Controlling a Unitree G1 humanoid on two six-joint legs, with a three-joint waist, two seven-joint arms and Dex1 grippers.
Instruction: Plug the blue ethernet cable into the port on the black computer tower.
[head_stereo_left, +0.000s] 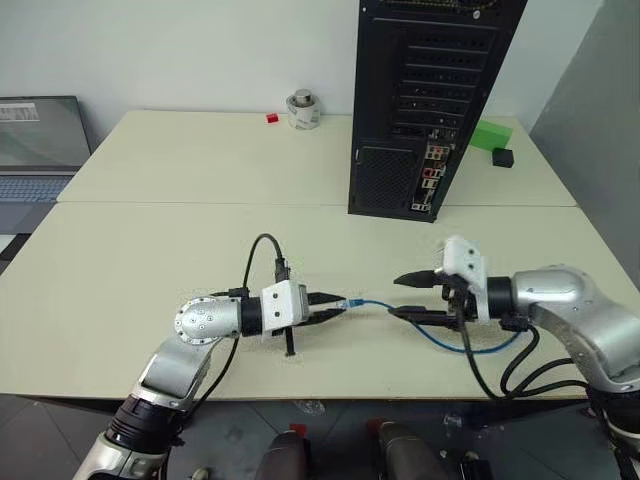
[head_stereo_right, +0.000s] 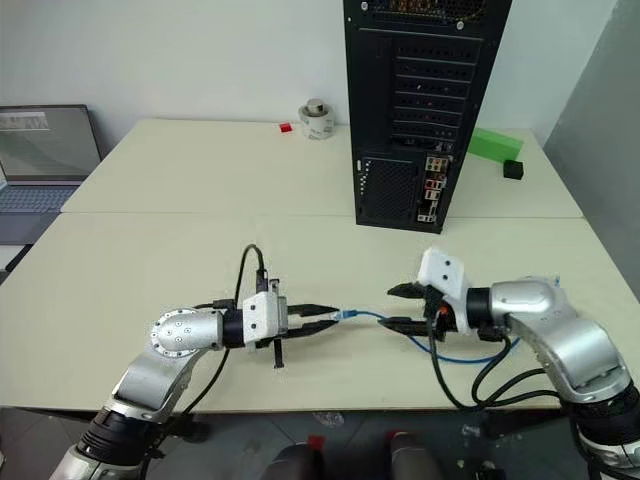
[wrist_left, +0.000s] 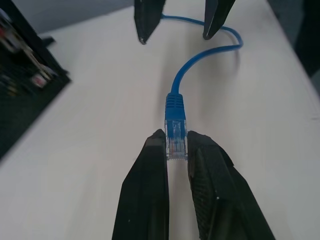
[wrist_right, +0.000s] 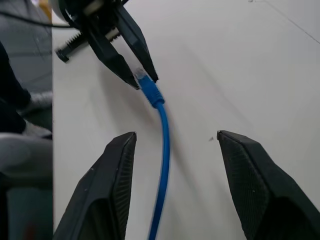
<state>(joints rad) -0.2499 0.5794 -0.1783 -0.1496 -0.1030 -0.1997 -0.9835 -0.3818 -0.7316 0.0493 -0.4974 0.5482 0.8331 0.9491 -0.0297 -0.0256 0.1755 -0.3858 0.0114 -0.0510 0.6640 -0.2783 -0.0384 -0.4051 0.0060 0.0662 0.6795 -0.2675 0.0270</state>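
Broadly, a pale worktop (head_stereo_left: 180, 200) made of two slabs butted together, with the black computer tower (head_stereo_left: 430, 90) upright toward the far right, rear panel facing the robot. Low on that panel, a mesh vent grille (head_stereo_left: 385, 178) and, just right of it, a narrow vertical strip of coloured connectors holding the port (head_stereo_left: 433, 172), too small to tell apart from its neighbours. Behind the tower, a green block (head_stereo_left: 490, 136) with a small black cube (head_stereo_left: 503, 157) against it; further left along the far edge, a roll of tape (head_stereo_left: 303, 110) and a tiny red piece (head_stereo_left: 272, 118); a grey laptop (head_stereo_left: 40, 140) open at the far left. On the near slab, well apart from the tower, the left pincer (head_stereo_left: 338, 305) pointing right with fingers together, clamped on the clear plug of the blue ethernet cable (wrist_left: 175, 106). From there, the cord running rightward between the two fingers of the right pincer (head_stereo_left: 405, 297), untouched by either, then looping beneath that wrist. Right pincer pointing left, facing the other tip to tip, fingers spread apart and holding nothing. Plug (wrist_left: 175, 139) raised slightly off the surface, nowhere near the socket strip.
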